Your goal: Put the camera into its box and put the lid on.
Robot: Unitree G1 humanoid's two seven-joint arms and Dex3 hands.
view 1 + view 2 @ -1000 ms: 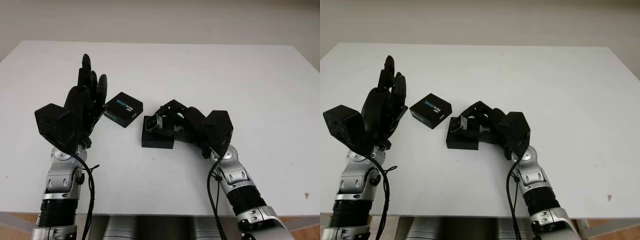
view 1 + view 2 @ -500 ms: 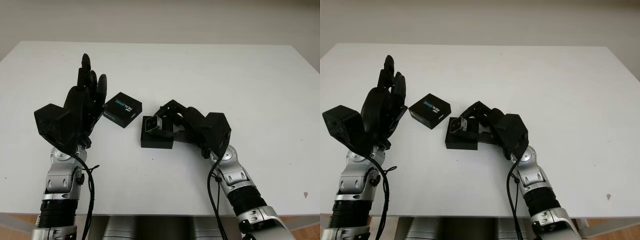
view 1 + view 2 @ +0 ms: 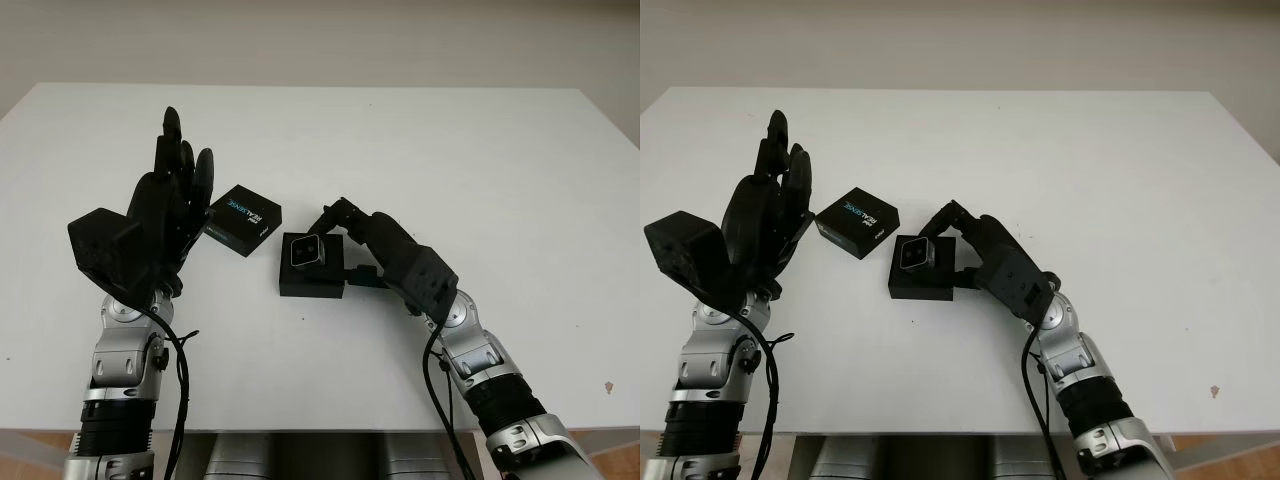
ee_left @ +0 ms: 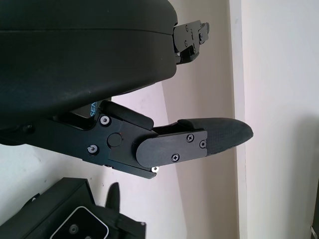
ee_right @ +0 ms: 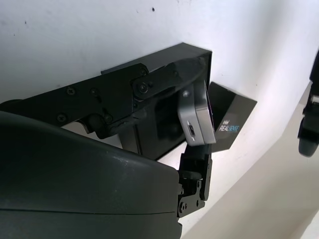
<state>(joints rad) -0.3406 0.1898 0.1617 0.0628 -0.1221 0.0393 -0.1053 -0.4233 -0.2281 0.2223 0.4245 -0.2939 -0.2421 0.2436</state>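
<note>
Gripping the small silver camera [image 3: 305, 252] between its fingers, the right hand [image 3: 372, 249] holds it over the open black box [image 3: 313, 277] — the lid [image 3: 242, 219] lies just beside the box, near the raised, open left hand [image 3: 160, 215].

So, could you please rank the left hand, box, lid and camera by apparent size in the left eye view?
1. left hand, though nearest the lens
2. box
3. lid, nearly the box's size
4. camera

Both eye views look down from the head onto the white desk [image 3: 420, 150], sharing it; each wrist view sits tight against its own hand.
</note>
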